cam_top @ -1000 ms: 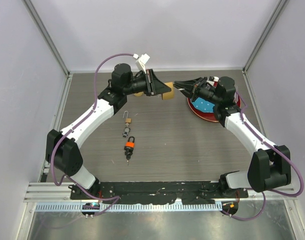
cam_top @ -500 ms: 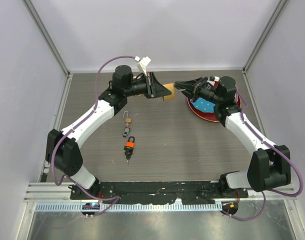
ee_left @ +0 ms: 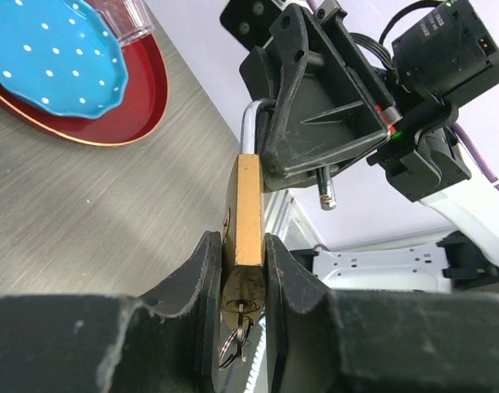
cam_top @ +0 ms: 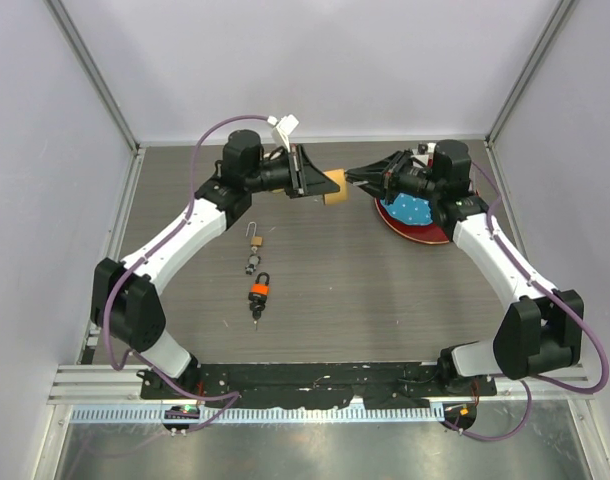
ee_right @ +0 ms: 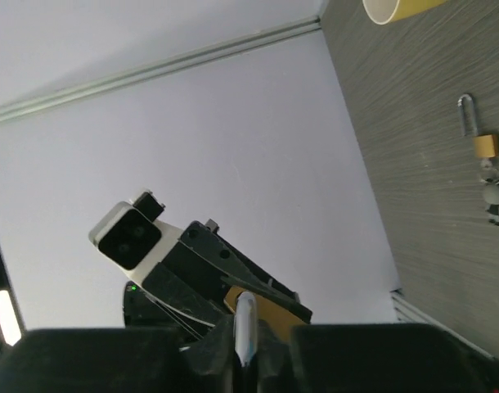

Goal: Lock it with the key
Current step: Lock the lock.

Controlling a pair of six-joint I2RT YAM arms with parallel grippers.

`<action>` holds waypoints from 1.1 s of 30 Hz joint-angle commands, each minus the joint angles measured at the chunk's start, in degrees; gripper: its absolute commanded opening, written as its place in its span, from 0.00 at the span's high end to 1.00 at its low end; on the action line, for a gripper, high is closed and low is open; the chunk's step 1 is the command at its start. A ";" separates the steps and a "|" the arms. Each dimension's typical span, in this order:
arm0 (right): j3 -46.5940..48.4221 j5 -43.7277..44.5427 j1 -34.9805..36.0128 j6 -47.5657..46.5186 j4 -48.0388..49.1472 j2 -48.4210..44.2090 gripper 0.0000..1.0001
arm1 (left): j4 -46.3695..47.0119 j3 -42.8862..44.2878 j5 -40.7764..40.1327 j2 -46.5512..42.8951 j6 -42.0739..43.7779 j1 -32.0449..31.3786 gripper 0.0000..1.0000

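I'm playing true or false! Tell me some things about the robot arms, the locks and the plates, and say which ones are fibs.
1. The left gripper holds the brass padlock by its body. True.
2. The right gripper hangs over the table, touching nothing. False: it is clamped on the brass padlock's silver shackle.
3. A key sticks in the bottom of the brass padlock. True.
4. The orange padlock dangles from a gripper. False: it lies on the table, and no gripper touches it.
5. The blue dotted plate sits right on the table. False: it sits on the red plate.
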 commanded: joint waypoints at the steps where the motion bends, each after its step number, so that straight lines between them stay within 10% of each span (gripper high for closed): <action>1: 7.69 -0.13 -0.72 -19.84 -13.94 0.51 0.72 | 2.76 2.01 1.92 -1.94 -6.38 4.00 1.00; 10: 12.53 1.28 -0.98 -32.09 -22.94 1.65 0.38 | 4.17 2.28 6.49 -3.26 -13.32 9.10 1.00; 33: 30.90 -0.57 4.98 -52.84 -39.81 10.79 0.36 | -5.50 -1.50 12.74 -9.24 -10.70 11.65 1.00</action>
